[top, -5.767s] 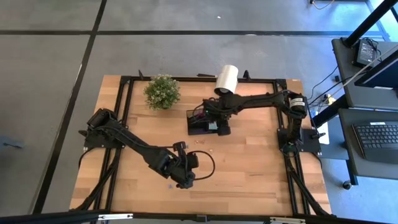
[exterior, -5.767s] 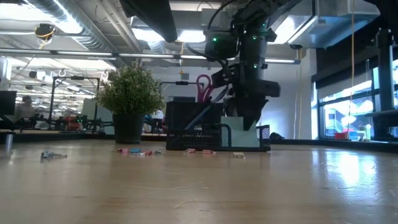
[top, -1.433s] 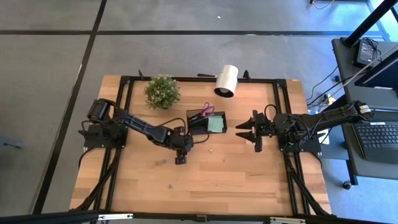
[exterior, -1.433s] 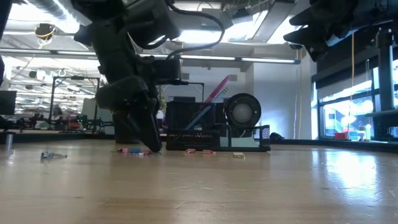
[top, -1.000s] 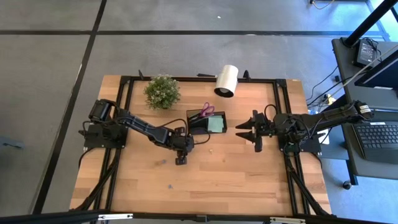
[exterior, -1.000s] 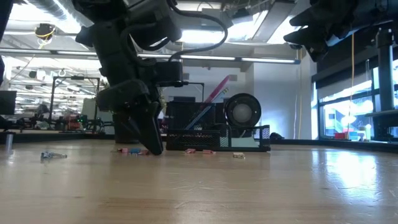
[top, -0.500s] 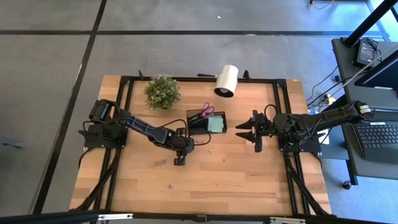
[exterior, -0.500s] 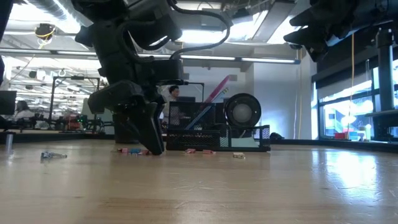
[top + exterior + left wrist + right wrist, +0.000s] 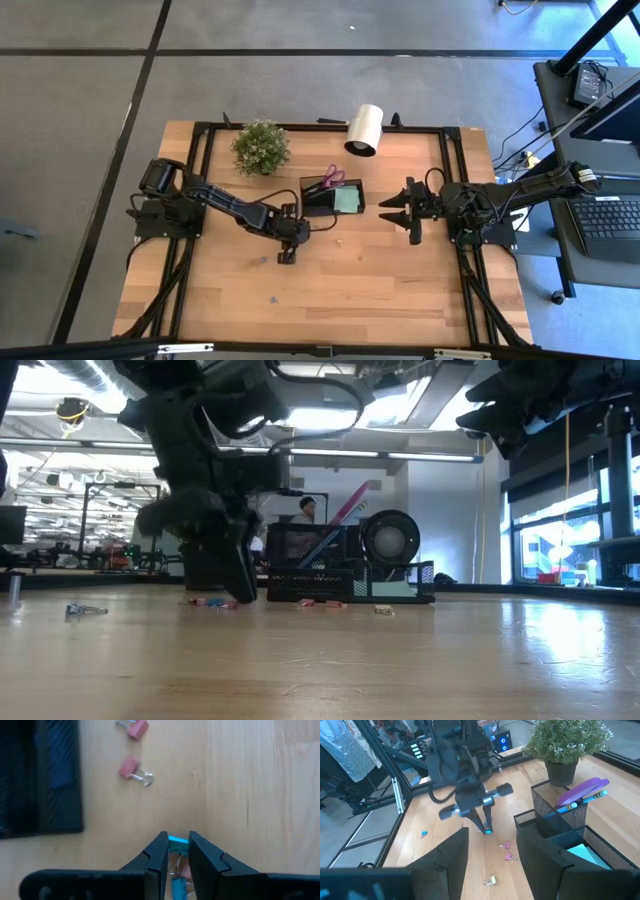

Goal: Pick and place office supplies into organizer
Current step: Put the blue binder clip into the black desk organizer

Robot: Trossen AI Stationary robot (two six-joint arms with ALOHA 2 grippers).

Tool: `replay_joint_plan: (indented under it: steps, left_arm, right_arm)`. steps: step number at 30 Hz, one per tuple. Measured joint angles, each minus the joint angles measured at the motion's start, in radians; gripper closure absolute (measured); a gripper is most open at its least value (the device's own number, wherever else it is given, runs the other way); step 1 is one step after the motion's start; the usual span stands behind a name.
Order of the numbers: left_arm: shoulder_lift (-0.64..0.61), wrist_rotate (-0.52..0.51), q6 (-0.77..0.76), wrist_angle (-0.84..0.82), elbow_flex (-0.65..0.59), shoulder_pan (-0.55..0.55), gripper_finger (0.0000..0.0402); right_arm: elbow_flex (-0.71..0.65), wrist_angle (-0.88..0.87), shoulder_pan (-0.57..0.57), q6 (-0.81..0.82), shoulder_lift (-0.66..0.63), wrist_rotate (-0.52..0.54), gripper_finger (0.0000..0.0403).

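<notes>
In the left wrist view, most of a blue clip is hidden between the left gripper's fingers, with only its top edge and some wire showing. A pinkish piece just behind it is too covered to identify. From above, the clip is too small to make out at those fingertips.

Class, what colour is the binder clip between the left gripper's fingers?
Blue: the binder clip sits between the left gripper fingers, clearest in the left wrist view.
</notes>
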Motion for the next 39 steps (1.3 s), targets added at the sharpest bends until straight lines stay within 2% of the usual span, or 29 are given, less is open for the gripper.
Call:
replay_joint_plan:
  steps: [6,16,21,28,39]
  left_arm:
    - [-0.097,0.047,0.000,0.085,0.005,0.011,0.0345]
    - [-0.188,0.051,0.001,0.216,0.006,0.076,0.0345]
    - [-0.180,0.039,0.031,0.219,0.006,0.106,0.0345]
    - [-0.152,-0.064,0.109,0.215,0.006,0.135,0.0345]
    - [-0.058,-0.120,0.114,0.214,0.007,0.183,0.0345]
  right_arm:
    - [0.000,0.000,0.000,-0.001,0.000,0.000,0.0232]
    - [0.000,0.001,0.000,-0.001,0.000,0.000,0.0232]
    - [0.000,0.004,0.000,-0.001,0.000,0.000,0.0232]
    - [0.000,0.005,0.000,0.000,0.000,0.000,0.0232]
    - [0.000,0.005,0.000,0.002,0.000,0.000,0.0232]
